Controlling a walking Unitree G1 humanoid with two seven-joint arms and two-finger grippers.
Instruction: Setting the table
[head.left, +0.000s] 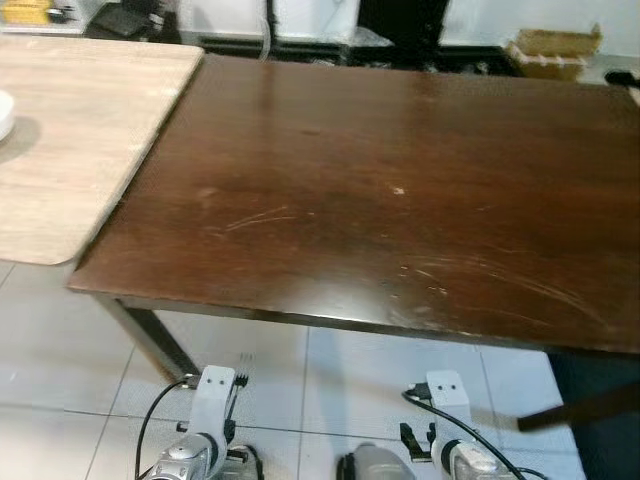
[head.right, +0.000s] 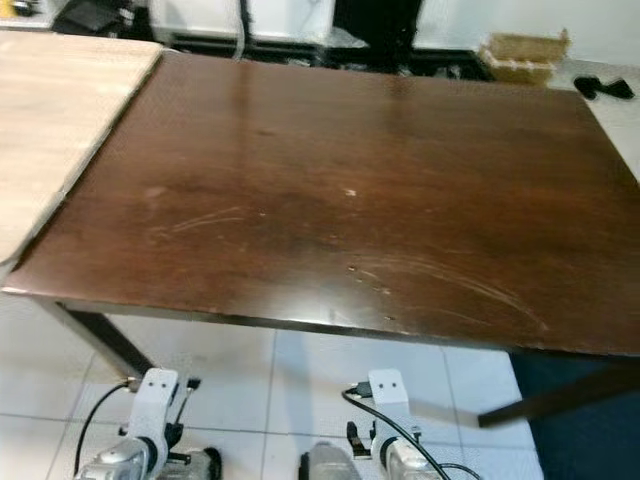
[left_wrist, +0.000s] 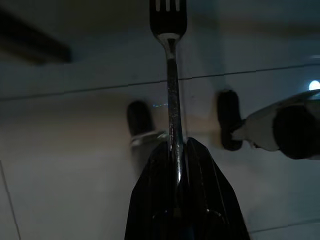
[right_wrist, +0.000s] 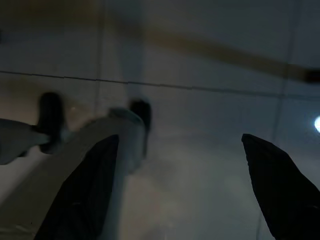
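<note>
Steel fork (left_wrist: 170, 75) clamped in my left gripper (left_wrist: 180, 150): both black fingers pinch the handle near its lower end, shaft running straight out along the finger line, tines at the far tip. The wrist camera looks down past it at dim floor tile, so I read the arm as hanging low, fork pointing floorward.

Right gripper (right_wrist: 180, 165) is spread wide, fingers well apart, nothing between them. Same dark tile beyond it.

From the head camera both forearms sit low in front of me, left arm (head.left: 205, 420) and right arm (head.left: 450, 420), below the near edge of the tabletop and over pale floor tiles (head.left: 60, 340).

Outward from there: dark brown wooden table (head.left: 400, 200) directly ahead, surface scuffed and scratched, its top bare where I can see it. To my left a lighter wooden table (head.left: 80, 130) butts against it, with the rim of something white (head.left: 4, 115) at the far left edge; I can't tell what it is. A basket (head.left: 555, 50) sits on the floor beyond the far side.

The relation that matters: the fork is below table height, and the dark table lies up and forward of the left gripper. My judgement is that the left arm must rise above the edge and reach forward, then turn the fork's long axis flat to the tabletop before release.
</note>
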